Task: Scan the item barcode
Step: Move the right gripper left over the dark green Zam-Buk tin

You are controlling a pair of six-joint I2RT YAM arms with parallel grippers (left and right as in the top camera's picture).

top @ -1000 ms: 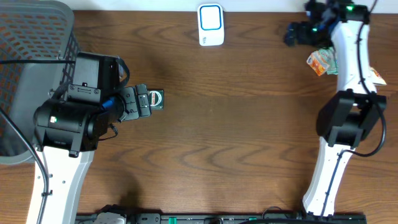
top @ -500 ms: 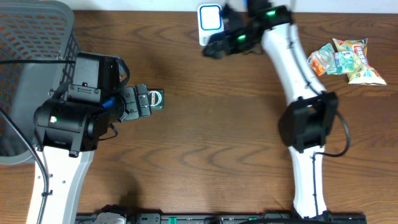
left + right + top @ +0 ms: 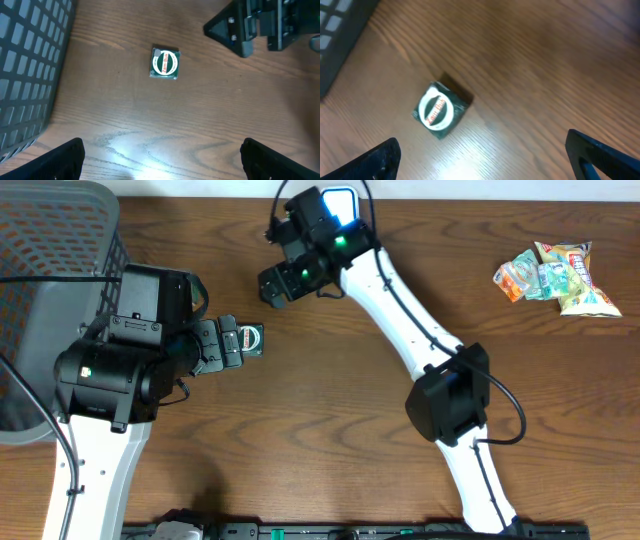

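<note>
Overhead first: I've got the small green box (image 3: 252, 340) lying flat on the wooden table (image 3: 340, 430), left of centre, right at the tip of the left gripper (image 3: 229, 345). The right gripper (image 3: 275, 283) hangs over the table just up and to the right of the box, not touching it. The right arm reaches across from the near side, and it covers part of a white handheld scanner with a blue face (image 3: 338, 198) at the top edge. A grey mesh basket (image 3: 50, 240) fills the top left corner. Colourful snack packets (image 3: 555, 275) sit well apart at the right; I can't read their print from here.

Left wrist now: my left gripper (image 3: 162, 145) is spread wide, with nothing between the fingers. The box (image 3: 165, 63) lies ahead on bare wood. Its top carries a white oval with red lettering, and I read it as "Zam-Buk". The basket wall (image 3: 25, 65) runs down the left, and the right gripper (image 3: 250, 27) pokes in at the top right.

Right wrist: the right gripper (image 3: 480, 142) is also wide apart and empty. The box (image 3: 441, 111) sits below it, left of centre and turned at an angle. It shows the same oval label, but this shot is soft and the lettering is only probably the same.
</note>
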